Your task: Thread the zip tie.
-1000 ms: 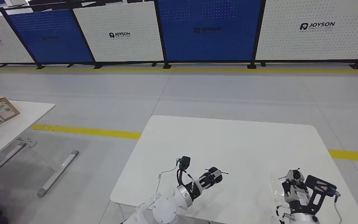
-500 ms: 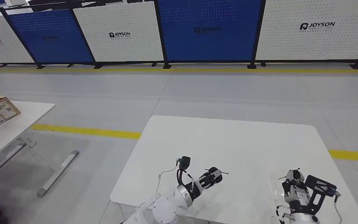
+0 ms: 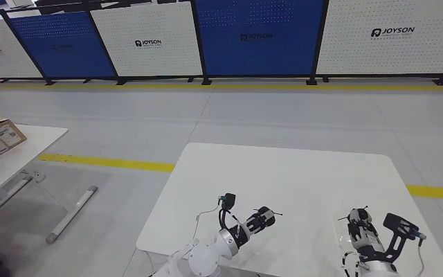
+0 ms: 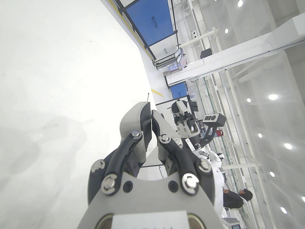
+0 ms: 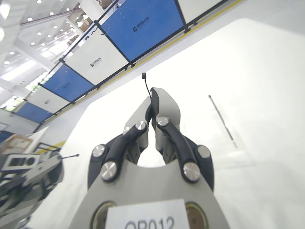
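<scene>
Rotation at right wrist over the last second: camera bracket (image 3: 403,226) swung outward in the top view, right tool (image 3: 354,217) tipped a little toward the other arm. No shift at left arm across the same span. Right tool clenched on zip tie (image 5: 144,75), pinched on the strap just below the square head, head poking out past the fingertips and held off the worktop (image 3: 291,173). Left tool (image 4: 151,112) likewise clenched, on a thin black strip (image 4: 148,97) with a small blunt head showing beyond the pads. That strip looks like a separate tie, not the tail of the same one. Tools well apart, facing each other along the robot's side of the worktop. Another tie (image 5: 221,119) flat on the worktop beside the right tool, untouched. Reads as an aiming step: head being turned so its slot faces the incoming strip. Threading itself not yet begun, strip and head nowhere near meeting. Next call, by judgement: close the gap slowly, keep strip and slot on one line. Risk: thin strip flexing or sliding past the small head; short grip near the head likely a help against wobble.
</scene>
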Controlling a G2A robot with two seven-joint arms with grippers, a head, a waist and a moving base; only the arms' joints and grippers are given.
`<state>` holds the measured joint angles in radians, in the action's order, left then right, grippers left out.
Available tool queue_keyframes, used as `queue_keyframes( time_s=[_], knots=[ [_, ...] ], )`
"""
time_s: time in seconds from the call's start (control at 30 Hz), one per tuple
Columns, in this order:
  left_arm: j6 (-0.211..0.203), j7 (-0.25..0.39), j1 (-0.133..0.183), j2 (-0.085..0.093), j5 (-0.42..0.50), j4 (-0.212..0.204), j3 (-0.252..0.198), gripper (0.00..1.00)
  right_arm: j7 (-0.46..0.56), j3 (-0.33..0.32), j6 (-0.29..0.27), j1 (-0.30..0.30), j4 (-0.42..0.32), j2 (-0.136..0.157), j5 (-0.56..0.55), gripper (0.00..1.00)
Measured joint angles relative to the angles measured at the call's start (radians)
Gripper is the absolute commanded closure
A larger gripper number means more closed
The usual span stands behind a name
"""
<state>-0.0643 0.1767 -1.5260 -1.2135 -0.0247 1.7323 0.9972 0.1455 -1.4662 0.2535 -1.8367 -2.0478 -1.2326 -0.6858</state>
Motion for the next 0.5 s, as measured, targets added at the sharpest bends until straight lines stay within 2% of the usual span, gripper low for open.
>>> queue_keyframes(
  time_s=[0.2,0.5],
  knots=[
    [0.0,0.0,0.0,0.0,0.0,0.0,0.0,1.0,0.159,-0.03,-0.018,0.008,-0.001,0.006,0.057,1.0],
    [0.0,0.0,0.0,0.0,0.0,0.0,0.0,1.0,0.15,-0.03,-0.017,0.009,-0.001,0.006,0.056,1.0]
  ],
)
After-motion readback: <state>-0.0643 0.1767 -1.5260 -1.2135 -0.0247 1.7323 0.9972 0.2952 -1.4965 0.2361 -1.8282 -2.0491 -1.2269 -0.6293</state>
